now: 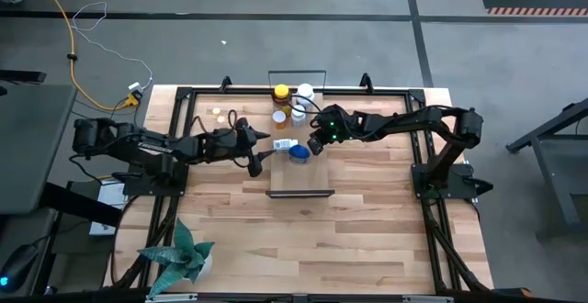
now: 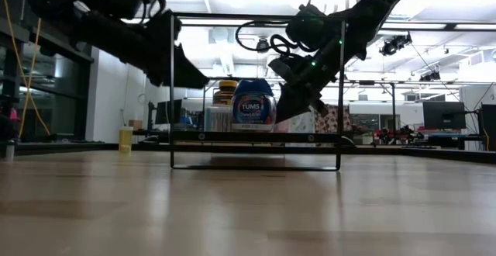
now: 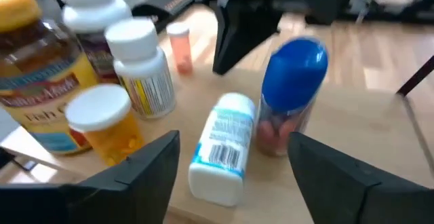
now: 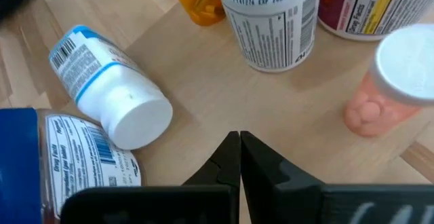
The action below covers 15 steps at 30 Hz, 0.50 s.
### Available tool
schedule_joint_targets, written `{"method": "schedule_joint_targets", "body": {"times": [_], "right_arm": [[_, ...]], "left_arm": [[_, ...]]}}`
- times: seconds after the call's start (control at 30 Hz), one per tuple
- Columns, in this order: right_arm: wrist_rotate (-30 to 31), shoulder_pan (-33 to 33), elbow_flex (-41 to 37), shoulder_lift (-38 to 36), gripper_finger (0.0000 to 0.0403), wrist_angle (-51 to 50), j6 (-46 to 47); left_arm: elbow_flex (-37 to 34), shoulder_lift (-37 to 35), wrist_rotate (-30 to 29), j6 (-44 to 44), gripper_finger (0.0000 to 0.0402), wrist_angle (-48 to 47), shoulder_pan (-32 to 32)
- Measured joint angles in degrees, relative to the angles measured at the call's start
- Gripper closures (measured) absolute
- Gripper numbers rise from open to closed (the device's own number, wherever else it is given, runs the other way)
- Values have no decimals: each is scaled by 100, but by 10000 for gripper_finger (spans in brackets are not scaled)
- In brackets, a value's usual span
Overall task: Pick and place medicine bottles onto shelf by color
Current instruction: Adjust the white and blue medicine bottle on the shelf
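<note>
White bottle (image 3: pixel 220 149) lies toppled on the shelf (image 1: pixel 312 170), at nine o'clock of the upright blue-capped bottle (image 3: pixel 290 91). Left gripper (image 3: pixel 230 173) hangs just short of it, jaws wide and empty, probably to straddle it. Right gripper (image 4: pixel 239 157), jaws pressed together, hovers over the shelf beside both.

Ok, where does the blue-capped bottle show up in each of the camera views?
High view: blue-capped bottle at picture centre, on the shelf.
Low view: centre, "TUMS" label facing us.
Left wrist view: upright, right of centre.
Right wrist view: only its blue edge and label, lower left.
Shared landmark: the white bottle lying on its side beside it.
</note>
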Motion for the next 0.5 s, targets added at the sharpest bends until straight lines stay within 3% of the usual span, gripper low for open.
{"method": "schedule_joint_targets", "body": {"times": [0.3,0.5], "right_arm": [[56,0,2,-76,403,-123,-10],[57,0,2,-76,403,-133,-66]], "left_arm": [[384,911,-232,58,72,-6,0],[528,1236,-241,356,52,13,0]]}}
